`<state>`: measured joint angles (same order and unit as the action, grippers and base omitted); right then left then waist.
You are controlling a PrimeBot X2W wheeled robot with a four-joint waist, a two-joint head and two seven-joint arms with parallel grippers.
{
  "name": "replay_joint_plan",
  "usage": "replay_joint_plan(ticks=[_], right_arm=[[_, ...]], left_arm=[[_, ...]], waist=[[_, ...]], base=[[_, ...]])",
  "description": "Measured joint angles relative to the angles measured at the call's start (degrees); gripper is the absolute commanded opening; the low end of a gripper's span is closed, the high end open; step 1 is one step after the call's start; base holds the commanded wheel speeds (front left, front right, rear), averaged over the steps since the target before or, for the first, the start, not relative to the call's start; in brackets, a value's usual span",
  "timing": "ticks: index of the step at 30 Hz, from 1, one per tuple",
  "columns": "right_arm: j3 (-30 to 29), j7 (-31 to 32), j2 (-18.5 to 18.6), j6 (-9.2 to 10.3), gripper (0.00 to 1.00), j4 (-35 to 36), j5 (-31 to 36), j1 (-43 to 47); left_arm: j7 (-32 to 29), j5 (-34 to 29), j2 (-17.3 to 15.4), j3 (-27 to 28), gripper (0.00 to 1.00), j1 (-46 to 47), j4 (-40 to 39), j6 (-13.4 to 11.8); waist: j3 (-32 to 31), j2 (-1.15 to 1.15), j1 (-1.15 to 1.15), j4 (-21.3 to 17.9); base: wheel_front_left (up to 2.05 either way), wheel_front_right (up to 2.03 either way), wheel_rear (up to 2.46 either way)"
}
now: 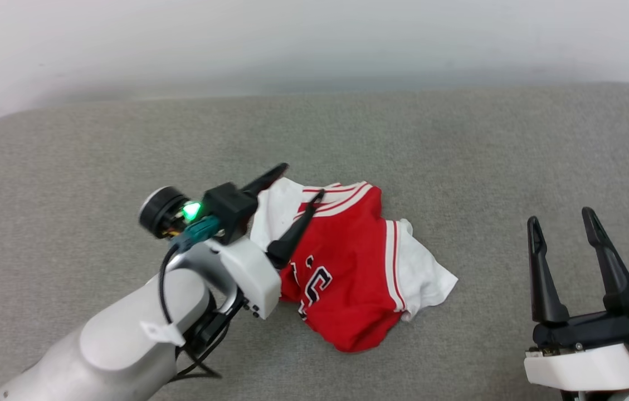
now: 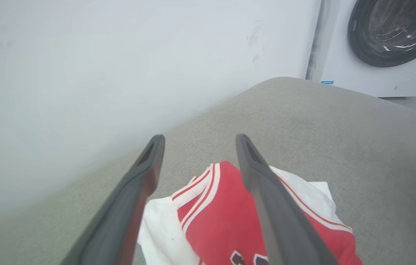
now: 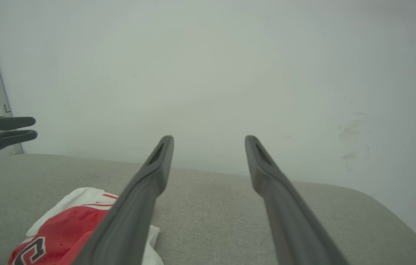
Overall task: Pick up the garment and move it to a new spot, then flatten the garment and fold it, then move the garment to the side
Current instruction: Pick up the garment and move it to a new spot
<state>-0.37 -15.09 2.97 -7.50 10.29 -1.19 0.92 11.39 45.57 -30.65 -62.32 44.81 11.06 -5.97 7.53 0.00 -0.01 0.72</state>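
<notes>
— Where's the garment point(image 1: 347, 262) lying?
— It's crumpled in the middle of the grey padded surface point(image 1: 459, 139), red front up with black letters showing. One white sleeve is flung out to the right, and there's striped trim at the far edge.
— And the left end effector point(image 1: 302, 179)?
— Its fingers are spread over the garment's far left part, by the other white sleeve. Neither tip touches cloth.
— The right end effector point(image 1: 560, 216)?
— Spread too, at the near right, well apart from the garment. A washing machine point(image 2: 377, 48) stands beyond the surface, by the white wall.
</notes>
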Motion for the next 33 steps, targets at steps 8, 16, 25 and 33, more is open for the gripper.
replay_joint_plan(ticks=[8,16,25,33], right_arm=[[-0.40,0.00,-0.01,0.00,1.00,-0.37,-0.03,1.79],[-0.69,0.00,-0.02,0.00,1.00,-1.04,-0.36,2.81],[-1.45,0.01,-0.02,0.00,1.00,-2.72,-2.08,3.66],[-1.66,0.00,-0.02,0.00,1.00,-5.15,-4.68,5.47]], left_arm=[[3.52,-7.81,-3.25,9.78,1.00,-10.00,-5.42,-15.33],[3.68,-20.35,-2.11,24.88,1.00,-27.50,-13.95,-24.99],[3.68,-29.40,4.49,36.67,1.00,-41.05,-17.98,-24.28],[3.68,-34.15,11.18,43.29,1.00,-47.64,-18.41,-17.94]], waist=[[-3.28,0.00,0.00,2.70],[-4.36,0.00,0.00,4.48],[-4.69,0.00,0.00,5.28],[-5.49,0.00,0.00,4.75]], base=[[0.00,0.00,0.00],[0.00,0.00,0.00],[0.00,0.00,0.00],[0.00,0.00,0.00]])
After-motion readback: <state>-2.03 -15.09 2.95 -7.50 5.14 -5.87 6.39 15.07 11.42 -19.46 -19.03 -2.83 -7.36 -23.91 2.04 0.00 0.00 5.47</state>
